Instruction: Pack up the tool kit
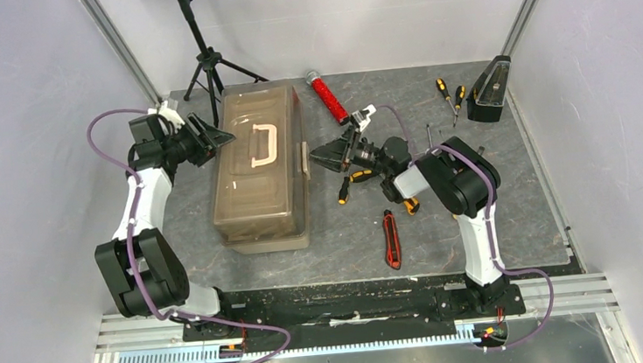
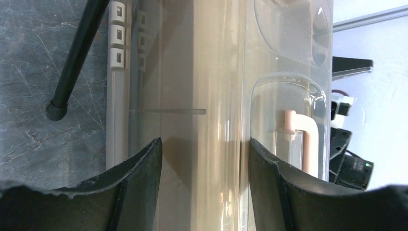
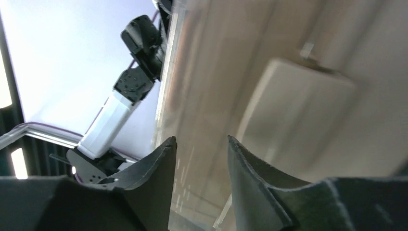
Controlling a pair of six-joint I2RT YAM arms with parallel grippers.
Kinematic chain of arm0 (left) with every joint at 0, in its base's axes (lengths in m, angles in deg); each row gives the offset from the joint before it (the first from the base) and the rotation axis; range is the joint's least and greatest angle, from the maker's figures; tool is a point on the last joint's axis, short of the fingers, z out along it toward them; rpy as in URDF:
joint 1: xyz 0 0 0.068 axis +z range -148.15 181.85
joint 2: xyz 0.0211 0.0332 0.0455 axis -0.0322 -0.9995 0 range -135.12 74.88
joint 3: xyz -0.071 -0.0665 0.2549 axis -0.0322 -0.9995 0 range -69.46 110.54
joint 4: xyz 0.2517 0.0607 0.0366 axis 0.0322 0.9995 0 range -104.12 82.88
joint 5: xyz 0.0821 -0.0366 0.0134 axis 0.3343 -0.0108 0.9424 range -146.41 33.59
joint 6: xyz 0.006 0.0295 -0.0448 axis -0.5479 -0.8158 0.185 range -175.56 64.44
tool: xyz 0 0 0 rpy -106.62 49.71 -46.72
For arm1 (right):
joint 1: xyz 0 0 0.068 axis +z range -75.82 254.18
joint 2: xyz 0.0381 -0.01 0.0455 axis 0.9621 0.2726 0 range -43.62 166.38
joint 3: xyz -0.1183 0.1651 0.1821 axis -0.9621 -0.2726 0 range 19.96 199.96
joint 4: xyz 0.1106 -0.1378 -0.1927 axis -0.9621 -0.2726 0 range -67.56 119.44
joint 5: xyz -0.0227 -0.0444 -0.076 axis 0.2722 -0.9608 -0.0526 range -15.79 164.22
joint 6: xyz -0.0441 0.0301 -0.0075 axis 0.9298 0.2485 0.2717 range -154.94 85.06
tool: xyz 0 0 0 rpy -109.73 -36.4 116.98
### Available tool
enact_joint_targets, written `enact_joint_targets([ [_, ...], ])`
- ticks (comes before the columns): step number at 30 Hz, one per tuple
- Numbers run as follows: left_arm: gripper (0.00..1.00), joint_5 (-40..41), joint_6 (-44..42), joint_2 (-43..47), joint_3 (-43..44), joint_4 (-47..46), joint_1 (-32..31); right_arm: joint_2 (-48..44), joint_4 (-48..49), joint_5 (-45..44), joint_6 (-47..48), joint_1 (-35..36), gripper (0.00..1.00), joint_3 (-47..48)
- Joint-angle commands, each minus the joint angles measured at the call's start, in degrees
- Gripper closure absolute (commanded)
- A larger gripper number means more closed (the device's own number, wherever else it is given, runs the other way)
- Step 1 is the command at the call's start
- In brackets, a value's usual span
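Toolbox (image 1: 257,187): translucent tan, sits on the grey table (image 1: 514,217), left of centre, long axis near-to-far. Lid loose and askew on the base, cream handle (image 1: 264,144) lying flat on top. Contents can't be made out through the walls; the left wrist view shows only a thin grey rod inside.

L gripper (image 1: 225,137): at the box's left side, far end. Fingers (image 2: 139,183) spread, the lid's edge between them; the box wall fills the gap beyond. Contact w/ the box can't be judged.

R gripper (image 1: 316,157): at the box's right side, just beside the cream latch (image 1: 305,161). Fingers part-spread, nothing pinched. The right wrist view shows the latch plate close ahead, blurred.

Tools outside the box, all on the table:
- black-orange screwdriver (image 1: 349,186), just near of the R gripper
- red utility knife (image 1: 391,239), nearer, right of the box
- orange-handled item (image 1: 411,206), partly hidden under the R arm, type unclear
- two screwdrivers (image 1: 449,96), far right

Other items: red glittery cylinder (image 1: 328,97) at far centre; black metronome (image 1: 488,92) in the far right corner; black tripod (image 1: 203,69) far left, behind the box.
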Motion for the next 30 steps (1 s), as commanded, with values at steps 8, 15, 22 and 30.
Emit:
enact_joint_targets([
  [8, 0.7, 11.2, -4.0, -14.2, -7.6, 16.1, 3.7, 4.0, 26.7, -1.3, 2.5, -1.9, 0.28, -4.8],
  [15, 0.71, 9.8, -4.4, -15.3, -7.7, 16.2, 3.8, 8.6, 26.8, -2.1, -0.2, 0.1, 0.25, 2.1],
  [22, 0.72, 9.9, -4.5, -16.1, -7.6, 16.3, 3.7, 12.4, 26.7, -3.8, -2.8, 1.9, 0.24, 9.1],
  [30, 0.75, 8.4, -4.7, -18.2, -7.0, 16.4, 3.8, 13.9, 26.7, -3.4, -3.6, 3.0, 0.24, 11.6],
])
